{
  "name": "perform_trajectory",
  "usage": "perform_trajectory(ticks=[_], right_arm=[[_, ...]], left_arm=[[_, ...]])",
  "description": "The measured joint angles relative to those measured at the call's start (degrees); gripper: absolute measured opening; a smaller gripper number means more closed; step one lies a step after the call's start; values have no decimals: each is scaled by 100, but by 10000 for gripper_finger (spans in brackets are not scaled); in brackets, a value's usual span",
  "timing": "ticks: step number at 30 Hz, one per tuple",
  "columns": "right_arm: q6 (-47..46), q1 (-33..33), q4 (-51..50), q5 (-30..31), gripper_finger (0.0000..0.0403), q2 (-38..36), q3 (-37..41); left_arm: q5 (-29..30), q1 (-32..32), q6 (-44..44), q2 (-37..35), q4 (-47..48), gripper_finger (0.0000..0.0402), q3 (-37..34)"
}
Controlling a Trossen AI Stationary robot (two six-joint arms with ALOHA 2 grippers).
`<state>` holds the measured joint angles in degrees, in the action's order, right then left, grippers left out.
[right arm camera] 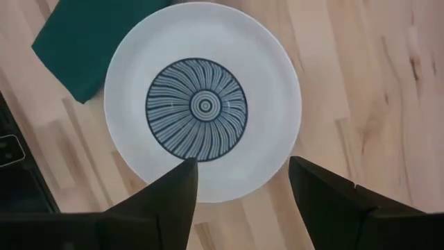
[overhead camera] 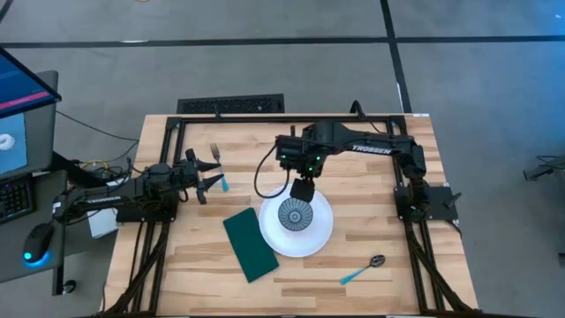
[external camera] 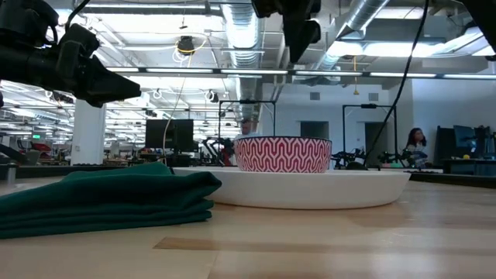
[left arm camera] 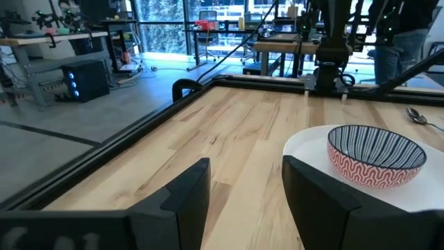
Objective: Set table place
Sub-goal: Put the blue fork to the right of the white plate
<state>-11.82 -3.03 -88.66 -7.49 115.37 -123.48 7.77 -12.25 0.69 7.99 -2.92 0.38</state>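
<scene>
White plate [overhead camera: 300, 237] on your counter [overhead camera: 371, 168] with the patterned bowl [overhead camera: 296, 215] sitting in it, green napkin [overhead camera: 251, 245] touching its left rim, right gripper [right arm camera: 239, 182] spread open above the bowl holding nothing, left gripper [overhead camera: 212, 174] open, empty, by the fork [overhead camera: 217, 162].

Overhead and downward right wrist views share the plate [overhead camera: 305, 234]; low view looks level

Wood table [overhead camera: 371, 265] w/ plate [overhead camera: 320, 238], napkin [overhead camera: 250, 245], spoon [overhead camera: 363, 269], prob. fork [overhead camera: 215, 159]
</scene>
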Motion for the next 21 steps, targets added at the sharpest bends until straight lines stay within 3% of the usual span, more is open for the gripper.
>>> perform_trajectory(ticks=[14,21], right_arm=[[339,-11,73,-9,249,0,3],[447,33,1385,-7,249,0,3]], left_arm=[[3,-2,-1,2,-1,171,2],[4,-2,21,1,-1,171,1]])
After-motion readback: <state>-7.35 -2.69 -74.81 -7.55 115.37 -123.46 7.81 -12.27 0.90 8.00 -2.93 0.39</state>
